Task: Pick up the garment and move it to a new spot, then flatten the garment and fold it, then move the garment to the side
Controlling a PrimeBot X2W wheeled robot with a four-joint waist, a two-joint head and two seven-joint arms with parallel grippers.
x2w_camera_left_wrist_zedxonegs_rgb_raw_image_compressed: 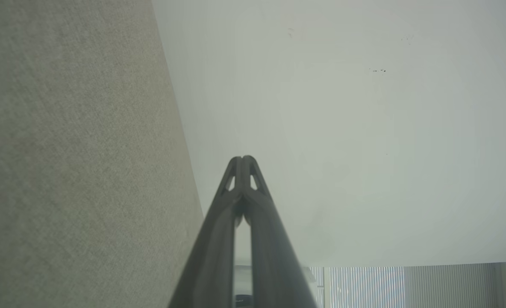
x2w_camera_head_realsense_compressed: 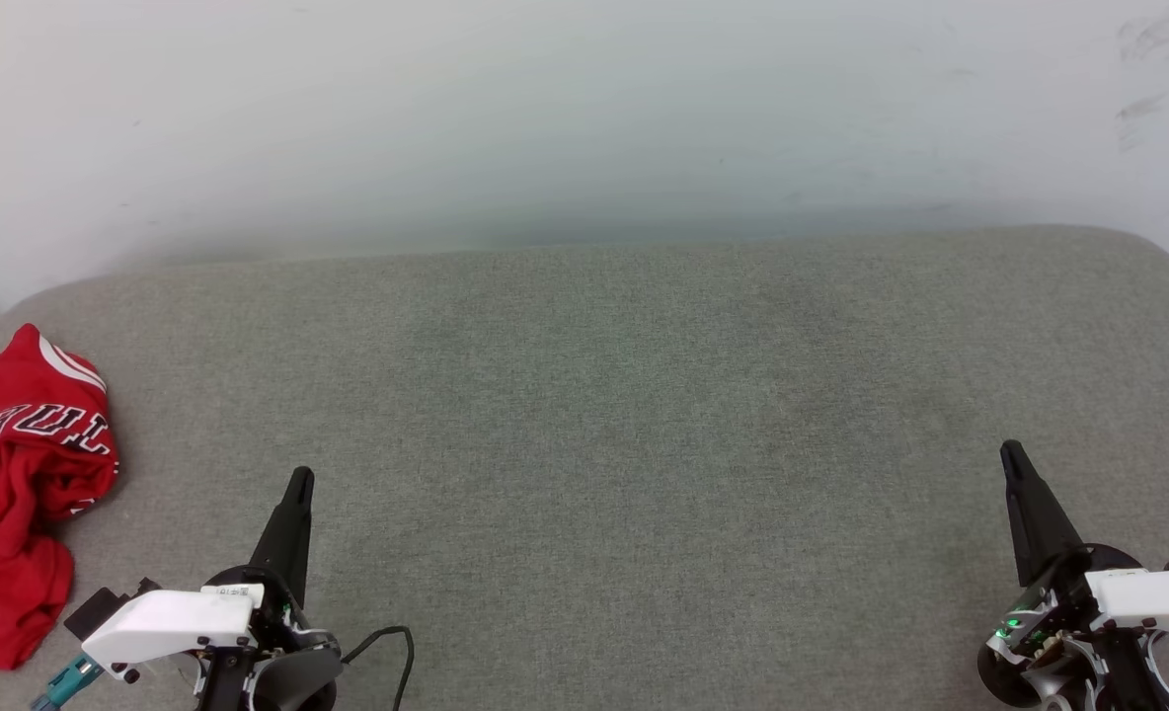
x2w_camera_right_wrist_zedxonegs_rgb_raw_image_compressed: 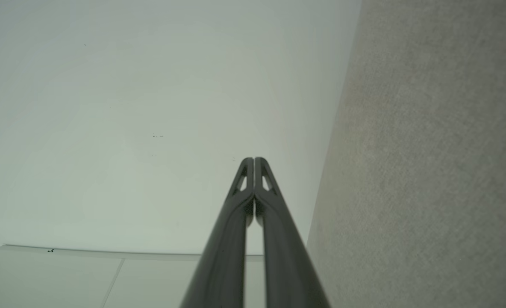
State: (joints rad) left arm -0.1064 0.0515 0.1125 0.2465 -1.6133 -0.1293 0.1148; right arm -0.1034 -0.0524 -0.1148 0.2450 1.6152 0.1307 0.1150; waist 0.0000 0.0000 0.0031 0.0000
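Garment point(x2w_camera_head_realsense_compressed: 22, 494): red jersey, crumpled in a heap at the far-left edge of the tabletop point(x2w_camera_head_realsense_compressed: 624, 395); black white-outlined lettering partly showing, a white striped trim edge on top. Not flattened, not folded.
Garment contact: nothing touches it; lies loose on the grey fabric surface.
Left tool point(x2w_camera_head_realsense_compressed: 300, 484): fingers clenched together, holding nothing; parked just right of the garment, tips pointing away toward the wall point(x2w_camera_head_realsense_compressed: 584, 109).
Right tool point(x2w_camera_head_realsense_compressed: 1012, 456): also pressed closed and empty; well apart from the garment, at the tabletop's opposite side.
Left wrist view: left tool's closed tip pair point(x2w_camera_left_wrist_zedxonegs_rgb_raw_image_compressed: 243, 160) aimed at the wall, grey tabletop along one side, no cloth between the fingers.
Right wrist view: same picture mirrored, right tool point(x2w_camera_right_wrist_zedxonegs_rgb_raw_image_compressed: 254, 161) closed on nothing.
Why this pose: looks like a rest stance, both arms drawn back and symmetric, leaving the middle free as a likely new spot.
Stage, my read: pick-up not yet begun.
Next needs: the left tool is the near one; it must open, turn toward the heap, and pinch a top fold.
Risk: thin cloth, may grab several layers or drag it off the edge.
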